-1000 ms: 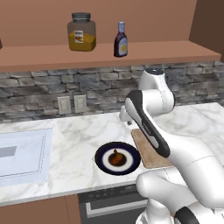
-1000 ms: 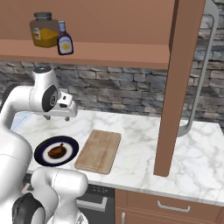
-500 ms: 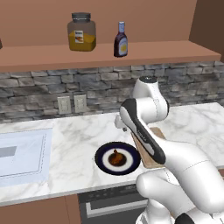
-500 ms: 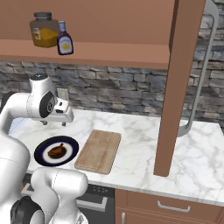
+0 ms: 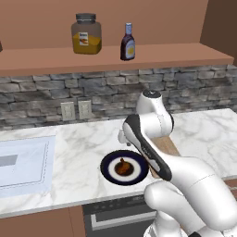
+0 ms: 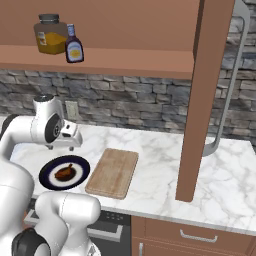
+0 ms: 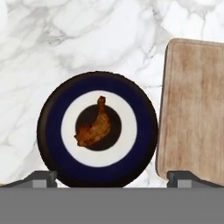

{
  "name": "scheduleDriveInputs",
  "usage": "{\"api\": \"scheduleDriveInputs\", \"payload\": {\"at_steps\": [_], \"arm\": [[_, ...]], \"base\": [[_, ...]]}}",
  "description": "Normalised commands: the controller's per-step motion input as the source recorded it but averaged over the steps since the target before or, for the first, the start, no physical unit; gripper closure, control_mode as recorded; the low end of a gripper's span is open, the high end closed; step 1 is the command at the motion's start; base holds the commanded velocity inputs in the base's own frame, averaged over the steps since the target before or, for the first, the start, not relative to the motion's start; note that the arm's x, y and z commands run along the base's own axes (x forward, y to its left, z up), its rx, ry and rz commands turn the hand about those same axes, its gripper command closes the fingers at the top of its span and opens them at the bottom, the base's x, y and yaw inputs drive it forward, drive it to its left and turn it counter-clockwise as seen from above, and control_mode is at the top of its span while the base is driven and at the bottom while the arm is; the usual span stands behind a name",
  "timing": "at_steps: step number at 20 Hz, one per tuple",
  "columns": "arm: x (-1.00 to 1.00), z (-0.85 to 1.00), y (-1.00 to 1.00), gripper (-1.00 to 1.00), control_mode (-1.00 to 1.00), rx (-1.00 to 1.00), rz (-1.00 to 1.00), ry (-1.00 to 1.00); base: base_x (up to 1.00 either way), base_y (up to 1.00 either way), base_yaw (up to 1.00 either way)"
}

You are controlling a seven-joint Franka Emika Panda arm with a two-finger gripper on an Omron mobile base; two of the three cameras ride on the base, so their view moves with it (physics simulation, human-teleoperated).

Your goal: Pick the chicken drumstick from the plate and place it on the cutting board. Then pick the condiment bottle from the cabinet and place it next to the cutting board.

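The chicken drumstick (image 7: 96,125) lies in the middle of the plate (image 7: 50,113) on the marble worktop (image 7: 65,39), thin end pointing away. The cutting board (image 7: 194,109) sits just beside the plate, bare. The fingers (image 7: 43,177) are spread wide above the plate, holding nothing. The condiment bottle (image 5: 127,42) stands on the cabinet (image 5: 139,55) shelf beside a jar (image 5: 86,34)

White marble counter (image 7: 109,39) with navy plate (image 7: 52,127) just beside bare wooden cutting board (image 7: 192,109).
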Motion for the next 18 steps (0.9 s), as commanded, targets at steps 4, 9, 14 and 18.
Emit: {"api": "scheduleDriveInputs", "payload": {"at_steps": [4,9,14,18], "arm": [[0.00,-0.28,0.12,-1.00,-1.00,0.00,0.00,0.00],[0.00,-0.24,0.06,-1.00,-1.00,0.00,0.00,0.00],[0.00,-0.21,0.01,-1.00,-1.00,0.00,0.00,0.00],[0.01,-0.24,0.01,-1.00,-1.00,0.00,0.00,0.00]], "base": [[0.00,0.00,0.00],[0.00,0.00,0.00],[0.00,0.00,0.00],[0.00,0.00,0.00]]}}
